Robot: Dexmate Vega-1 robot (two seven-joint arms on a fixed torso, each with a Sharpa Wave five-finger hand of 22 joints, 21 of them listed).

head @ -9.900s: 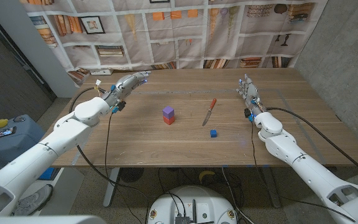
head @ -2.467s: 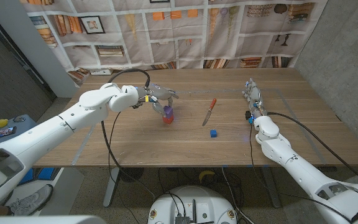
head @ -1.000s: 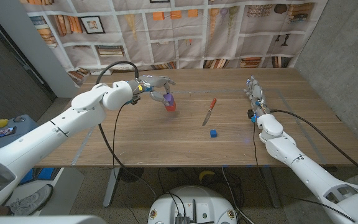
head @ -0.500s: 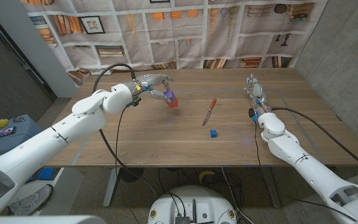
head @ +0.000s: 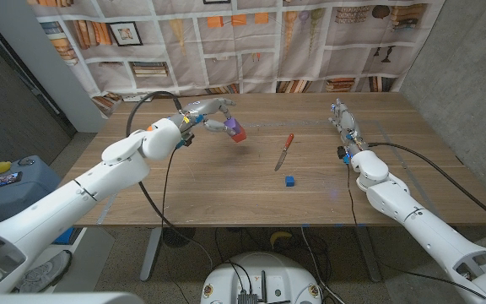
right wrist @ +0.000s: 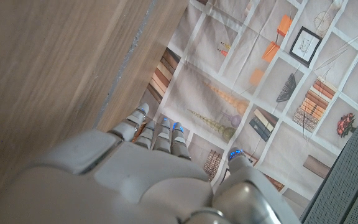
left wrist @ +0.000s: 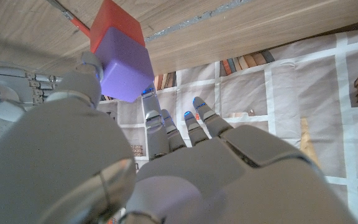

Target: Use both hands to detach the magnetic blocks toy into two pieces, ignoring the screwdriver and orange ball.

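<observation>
- Two stacked cubes, purple on red, make up the magnetic blocks toy (head: 236,131); in the head view the left hand (head: 207,114) pinches it up off the wood-grain worktop (head: 226,194). A red-handled knife (head: 284,152) and small blue cube (head: 289,180) lie nearby. The right hand (head: 342,118) stands fingers apart, holding nothing.
- Left wrist view: smooth grey fingers (left wrist: 86,81) grip the purple cube of the toy (left wrist: 122,56).
- Right wrist view: right hand (right wrist: 148,162) fingers straight, beside bare wood.

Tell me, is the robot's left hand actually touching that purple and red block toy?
Touching. In the left wrist view the left hand pinches the purple block of the toy.
</observation>
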